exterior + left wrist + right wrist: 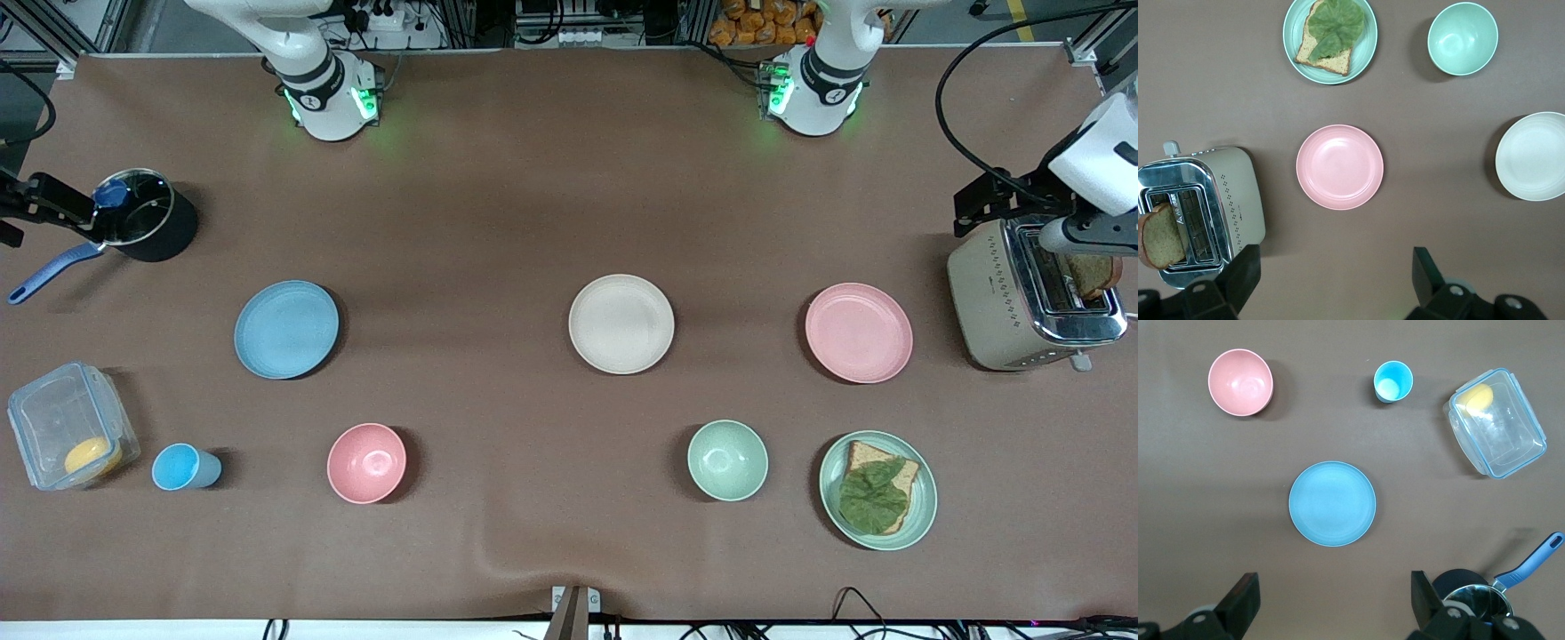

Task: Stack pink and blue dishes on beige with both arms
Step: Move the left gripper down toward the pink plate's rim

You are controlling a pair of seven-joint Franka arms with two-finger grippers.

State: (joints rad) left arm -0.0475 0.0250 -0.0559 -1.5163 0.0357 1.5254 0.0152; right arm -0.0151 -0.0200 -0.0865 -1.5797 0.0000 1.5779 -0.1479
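Note:
The beige plate (621, 323) lies in the middle of the table. The pink plate (859, 332) lies beside it toward the left arm's end, and the blue plate (286, 329) toward the right arm's end. All three are bare and well apart. My left gripper (1335, 267) hangs open and empty high over the table, with the pink plate (1339, 167) and the beige plate (1533, 156) in its view. My right gripper (1333, 590) also hangs open and empty high up, with the blue plate (1332, 503) below it.
A pink bowl (366, 462), a green bowl (727, 460), a green plate with bread and a leaf (878, 489) and a blue cup (182, 467) sit nearer the camera. A toaster (1031, 293), a pot (142, 222) and a clear container (71, 436) stand at the table's ends.

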